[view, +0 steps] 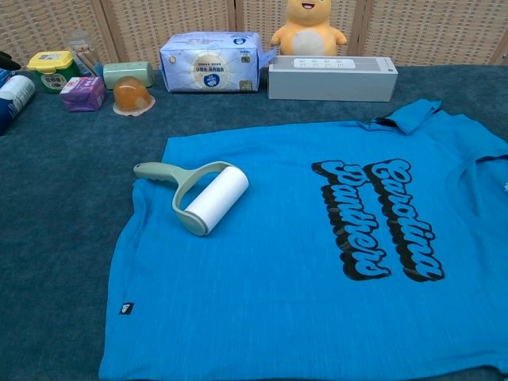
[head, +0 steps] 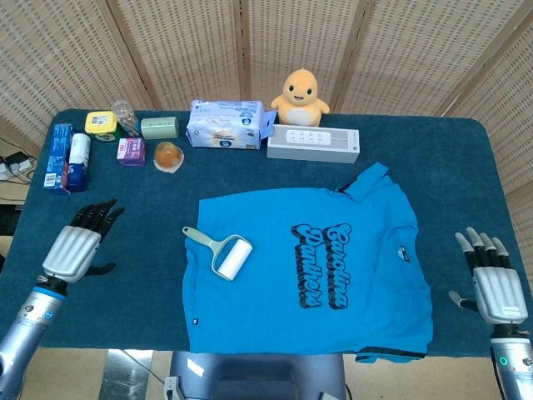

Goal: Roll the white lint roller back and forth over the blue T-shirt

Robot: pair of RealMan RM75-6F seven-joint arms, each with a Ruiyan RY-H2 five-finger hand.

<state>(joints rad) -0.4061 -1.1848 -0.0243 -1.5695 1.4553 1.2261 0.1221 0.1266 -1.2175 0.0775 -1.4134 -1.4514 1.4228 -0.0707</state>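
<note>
Down at the near edge of the surface (head: 150,275) we've got both hands parked and holding nothing. Our left hand (head: 79,242) hovers over the dark cloth off the shirt's left side, fingers fanned apart. Our right hand (head: 491,275) hovers off the shirt's right side, fingers spread too.

Between them lies the blue T-shirt (head: 308,275), flat, print side up. The white lint roller (head: 221,248) is on its left part, near the hem edge: sticky drum on the fabric, pale green handle poking up-left, its tip just reaching past the shirt's edge. So its long axis runs diagonally, and the handle end points roughly toward our left hand. That hand is clearly the nearer one; the right is well apart, clear across the shirt. We'd guess the left goes in for the handle, reaching right and a bit forward.

Further back there's a row of stuff: tissue pack (head: 229,125), white speaker box (head: 312,144), yellow plush (head: 300,96).

Head view shows both hands; chest view shows only the left one's fingertips, but gives a much closer look at the roller's frame and how the drum sits on the shirt.
</note>
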